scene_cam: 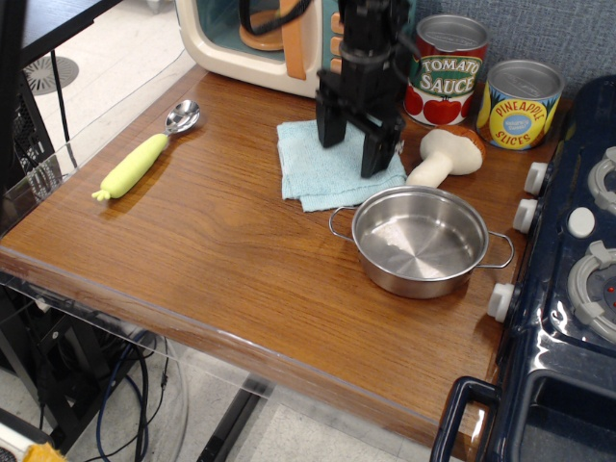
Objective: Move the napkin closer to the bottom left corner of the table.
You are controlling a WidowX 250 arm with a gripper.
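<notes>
The light blue folded napkin (322, 173) lies on the brown wood-grain table (221, 250), toward the back middle, just left of and behind the steel pot (421, 241). My black gripper (352, 154) hangs right over the napkin's right half with its two fingers (327, 130) spread apart and nothing between them. The fingertips are close to the cloth; I cannot tell whether they touch it. The gripper hides part of the napkin's back right area.
A yellow-handled spoon (144, 154) lies at the left. A toy mushroom (445, 154), a tomato sauce can (448, 69) and a pineapple can (520, 104) stand at the back right. A toy microwave (269, 43) is at the back. The dark blue toy stove (568, 289) fills the right.
</notes>
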